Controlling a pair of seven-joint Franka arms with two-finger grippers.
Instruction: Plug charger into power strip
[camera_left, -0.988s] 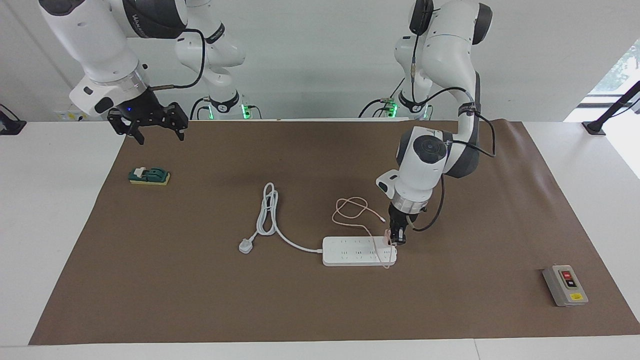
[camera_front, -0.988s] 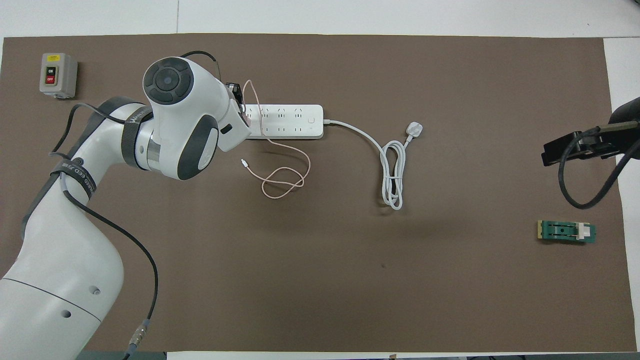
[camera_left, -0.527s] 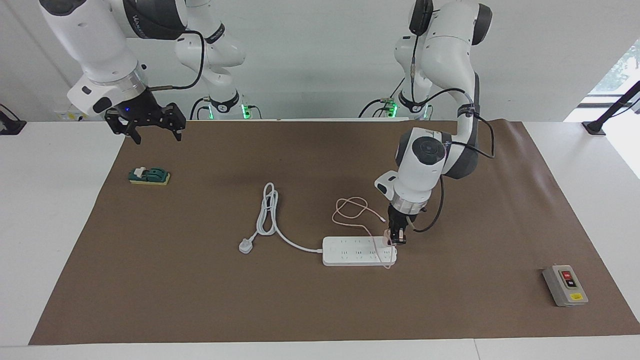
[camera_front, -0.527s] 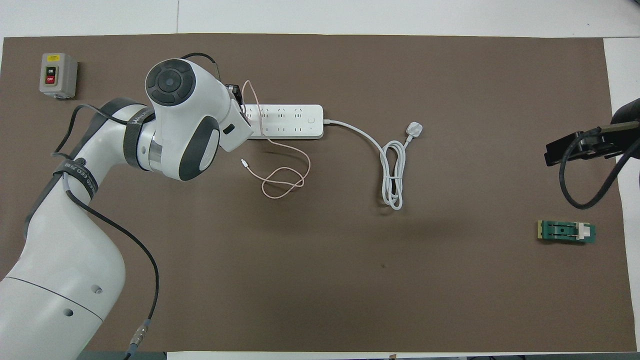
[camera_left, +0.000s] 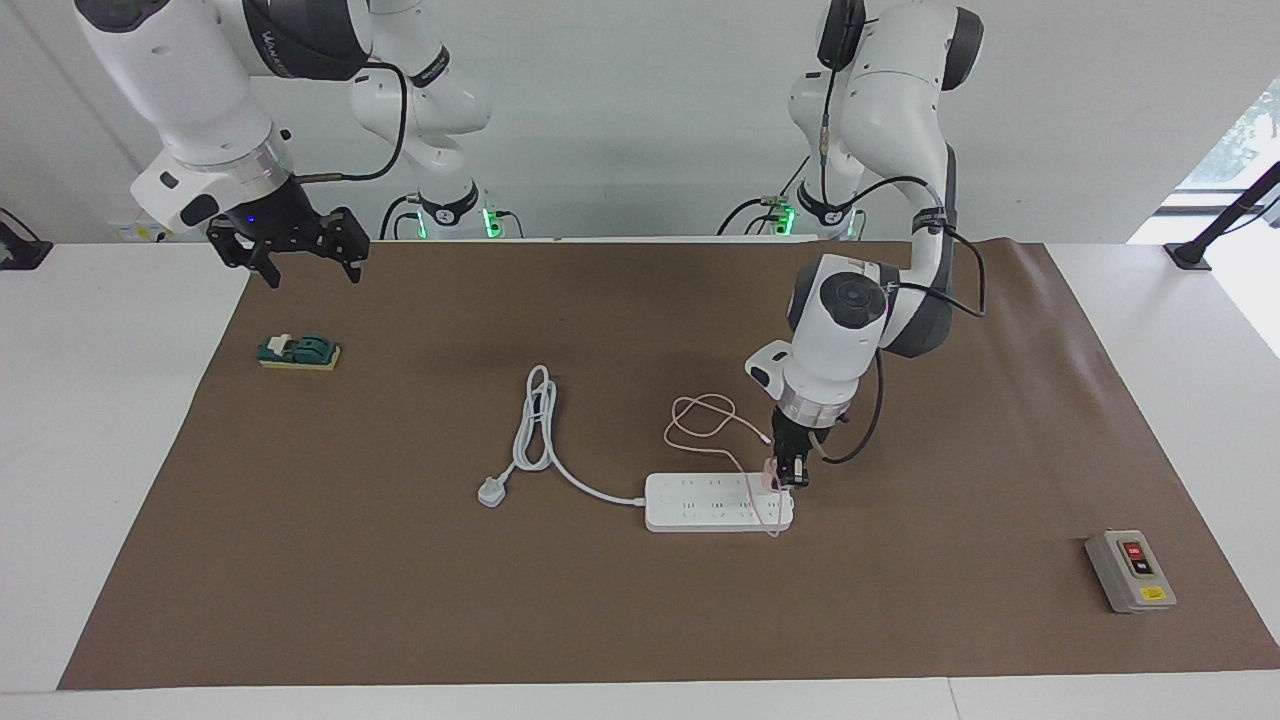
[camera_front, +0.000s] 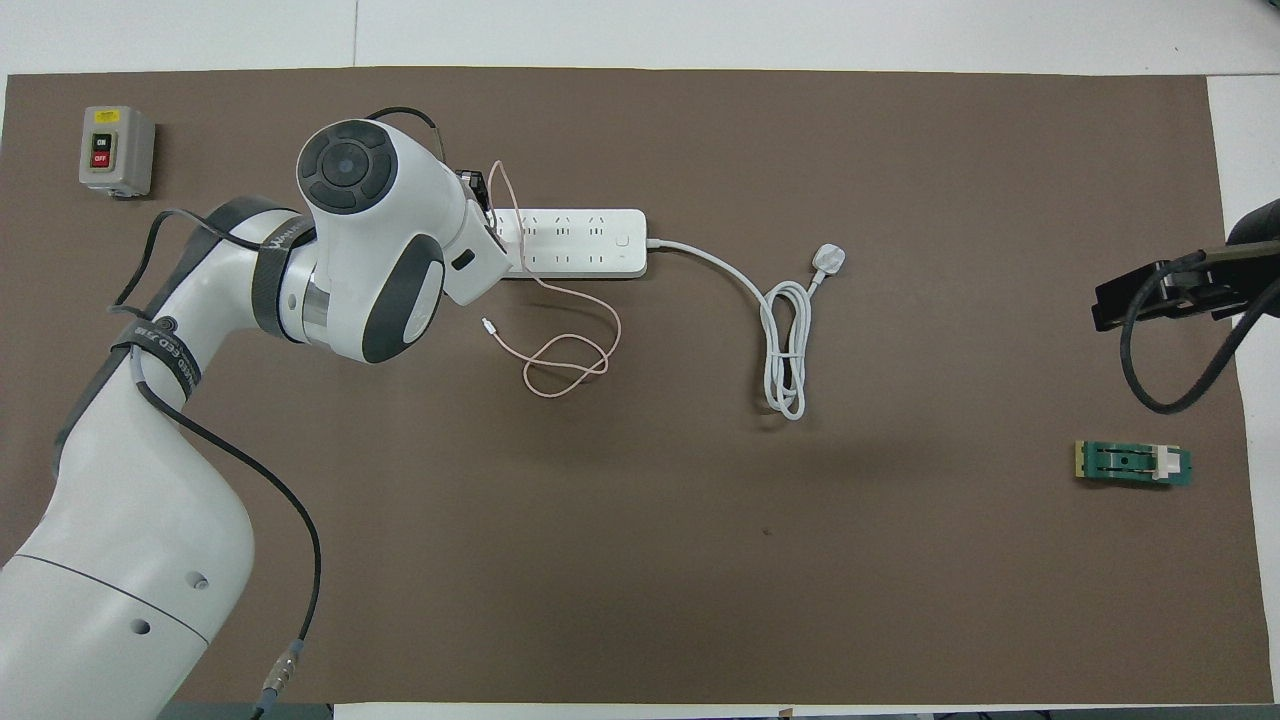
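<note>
The white power strip (camera_left: 715, 503) lies flat in the middle of the brown mat and also shows in the overhead view (camera_front: 575, 243). My left gripper (camera_left: 790, 478) points down over the strip's end toward the left arm's end of the table. It is shut on the small pink charger (camera_left: 773, 470), held just above the strip's outlets. In the overhead view the arm hides the charger and most of the left gripper (camera_front: 478, 195). The thin pink cable (camera_left: 700, 420) loops on the mat nearer to the robots (camera_front: 565, 360). My right gripper (camera_left: 300, 255) waits open, high over the mat's corner.
The strip's thick white cord ends in a white three-pin plug (camera_left: 490, 491) on the mat. A grey box with red and black buttons (camera_left: 1130, 572) sits at the left arm's end. A green and yellow block (camera_left: 298, 352) lies below the right gripper.
My left gripper has shifted slightly along the strip's end with the charger. The right gripper has drifted a little outward.
</note>
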